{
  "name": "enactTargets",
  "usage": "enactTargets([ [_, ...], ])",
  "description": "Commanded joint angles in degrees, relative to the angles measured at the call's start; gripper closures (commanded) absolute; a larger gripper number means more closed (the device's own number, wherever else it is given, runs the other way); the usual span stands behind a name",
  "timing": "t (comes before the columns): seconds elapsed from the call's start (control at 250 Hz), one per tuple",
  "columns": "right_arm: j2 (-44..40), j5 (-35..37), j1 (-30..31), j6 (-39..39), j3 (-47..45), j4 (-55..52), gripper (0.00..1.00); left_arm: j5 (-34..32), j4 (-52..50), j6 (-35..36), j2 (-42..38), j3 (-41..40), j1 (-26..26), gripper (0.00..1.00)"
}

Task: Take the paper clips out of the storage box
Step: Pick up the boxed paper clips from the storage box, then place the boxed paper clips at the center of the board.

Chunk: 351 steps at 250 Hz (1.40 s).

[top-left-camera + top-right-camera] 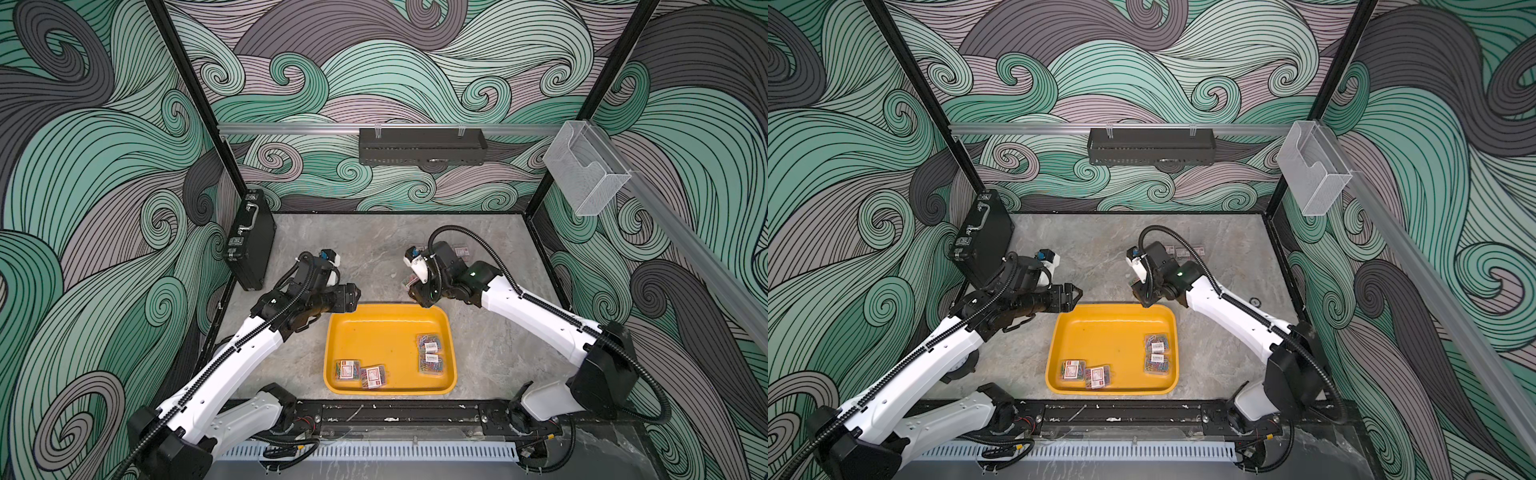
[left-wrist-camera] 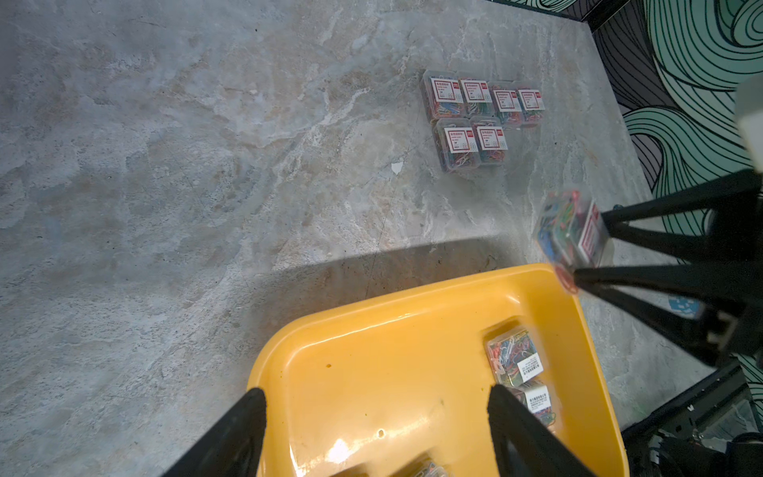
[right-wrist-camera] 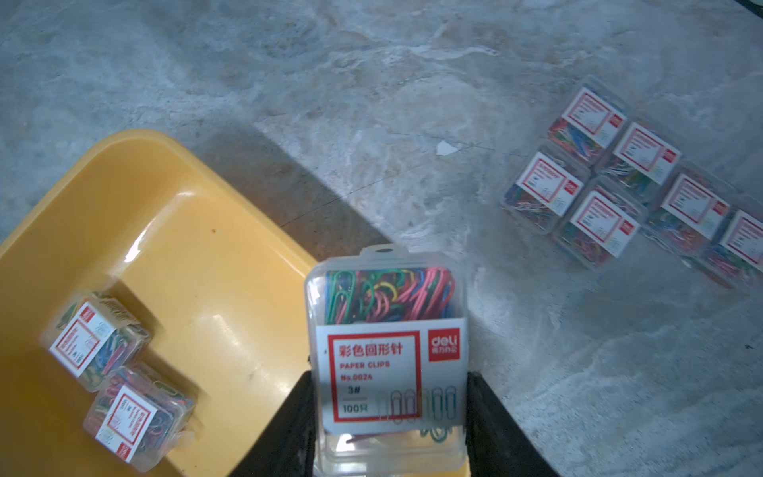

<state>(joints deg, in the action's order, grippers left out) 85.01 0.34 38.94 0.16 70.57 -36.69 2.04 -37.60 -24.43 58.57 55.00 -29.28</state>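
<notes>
1 paper-clip box (image 3: 386,330) pinched in right gripper (image 3: 388,413), at storage box (image 1: 382,336) far rim; left gripper (image 2: 375,409) wide, empty. 4 boxes (image 1: 430,363) inside, 6 boxes (image 2: 479,95) on table (image 1: 365,257).

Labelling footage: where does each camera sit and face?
Top views: high over the robot's base, looking down on the table, storage box, left arm and right arm.
Left wrist: on the left arm, facing across the storage box; open left gripper shows.
Right wrist: on the right arm, facing the table; right gripper shut on a paper clip box.
Wrist views share six set-out boxes.
</notes>
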Motion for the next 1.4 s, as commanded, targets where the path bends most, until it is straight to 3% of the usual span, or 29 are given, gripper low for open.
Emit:
enactTargets([
  [0.0, 0.40, 2.85, -4.68, 0.72, -0.12, -2.21, 0.56, 1.03, 0.23, 0.92, -0.45, 0.89, 0.10, 0.18],
  [0.416, 9.88, 6.30, -18.81, 4.56, 2.04, -3.33, 0.55, -0.50, -1.54, 0.78, -1.48, 0.63, 0.05, 0.18],
  [0.847, 23.67, 8.09, -20.94, 7.04, 10.40, -3.83, 0.56, -1.43, -3.15, 0.97, -2.42, 0.90, 0.01, 0.18],
  [1.398, 29.54, 7.19, -23.18, 8.38, 14.60, -3.80, 0.56, -2.04, -3.55, 1.41, -3.07, 0.43, 0.06, 0.18],
])
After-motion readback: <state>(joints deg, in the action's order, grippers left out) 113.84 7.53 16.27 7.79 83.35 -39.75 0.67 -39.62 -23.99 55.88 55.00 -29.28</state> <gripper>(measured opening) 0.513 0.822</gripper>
